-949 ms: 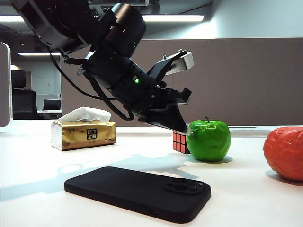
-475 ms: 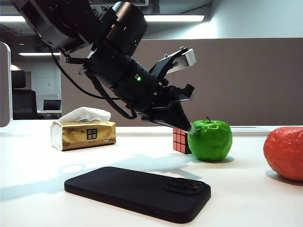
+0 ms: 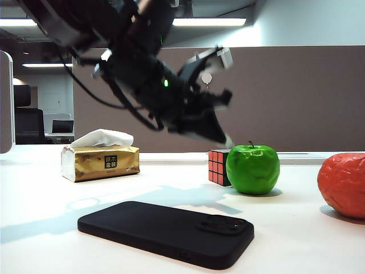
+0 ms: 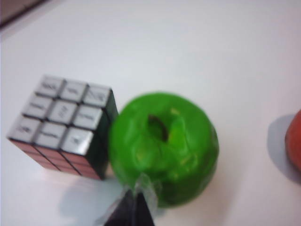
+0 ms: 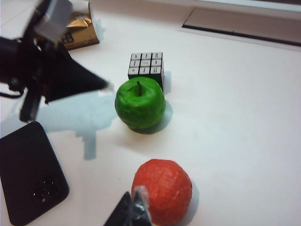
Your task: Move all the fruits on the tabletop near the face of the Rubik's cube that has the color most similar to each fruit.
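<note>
The left arm fills the upper left of the exterior view, blurred, and has lifted: half a second ago the left gripper had its tip at the green apple's shoulder, and now it hangs clear above the apple's left side. Its fingers look pressed together around nothing, though the blur leaves that uncertain.

The black phone lies in the lower centre and the gold tissue box at middle left.

The orange-red fruit sits at the right edge, well apart from the cube and not yet moved.

The green apple stands right of centre, just beside the Rubik's cube, so its placement looks finished.

The right gripper, clenched and empty, hovers by the orange-red fruit.
</note>
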Controlling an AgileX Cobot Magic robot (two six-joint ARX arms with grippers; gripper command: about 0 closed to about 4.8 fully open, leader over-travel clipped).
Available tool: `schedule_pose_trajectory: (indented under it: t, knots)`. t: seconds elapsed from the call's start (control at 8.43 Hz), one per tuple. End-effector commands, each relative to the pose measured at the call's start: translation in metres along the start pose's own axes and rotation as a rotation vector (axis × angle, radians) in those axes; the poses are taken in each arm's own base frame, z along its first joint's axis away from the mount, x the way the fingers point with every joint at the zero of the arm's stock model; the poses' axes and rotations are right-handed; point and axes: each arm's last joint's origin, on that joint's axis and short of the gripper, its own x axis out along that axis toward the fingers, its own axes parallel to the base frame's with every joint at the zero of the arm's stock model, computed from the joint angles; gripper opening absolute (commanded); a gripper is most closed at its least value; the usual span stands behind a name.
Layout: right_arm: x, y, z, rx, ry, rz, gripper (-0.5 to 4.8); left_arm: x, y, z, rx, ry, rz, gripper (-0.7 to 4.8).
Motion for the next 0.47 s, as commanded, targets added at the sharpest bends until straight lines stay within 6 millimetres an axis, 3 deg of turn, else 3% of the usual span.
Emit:
schedule_pose_trajectory:
  t: [0.12,0.24,0.36,0.47]
  knots:
    - [-0.003,0.0,-0.003,0.045,0.024,-0.057,2.04,-0.148,0.039,0.061,-0.146,-0.216,0.202,-0.05]
    - [-0.007,0.002,-0.003,0.035,0.005,-0.048,4.41,-0.165,0.03,0.052,-0.116,-0.12,0.187,-0.05]
    - [-0.01,0.004,-0.004,0.02,-0.01,-0.029,4.79,-0.18,0.024,0.039,-0.129,-0.105,0.206,-0.05]
    - [-0.011,0.005,-0.004,0.005,-0.014,0.007,4.79,-0.186,0.021,0.038,-0.133,-0.091,0.203,-0.05]
